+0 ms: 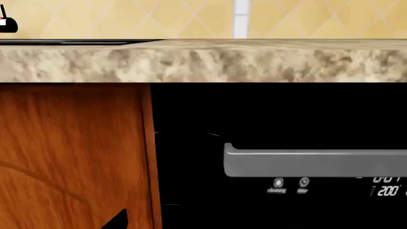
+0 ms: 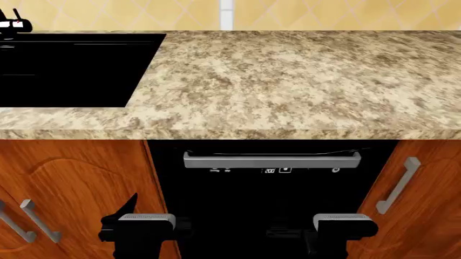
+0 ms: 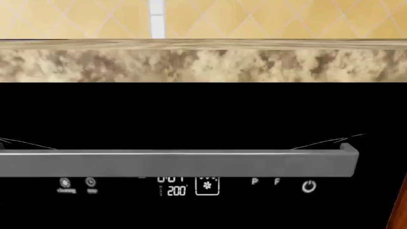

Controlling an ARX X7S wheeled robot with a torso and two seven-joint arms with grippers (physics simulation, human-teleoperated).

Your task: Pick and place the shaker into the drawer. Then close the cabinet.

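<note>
Currently — both arms low before the black appliance

Both grippers sit low in the head view: left gripper (image 2: 137, 224) before the seam between the reddish-brown arched-panel wooden door (image 2: 72, 189) and the black appliance front (image 2: 273, 199), right gripper (image 2: 344, 225) before the appliance. Finger state — cannot tell for either. Speckled beige stone countertop (image 2: 288, 81) spans above; grey steel bar handle (image 3: 178, 163) crosses the appliance. Shaker, drawer and flat-fronted cabinet: none in view.
</note>
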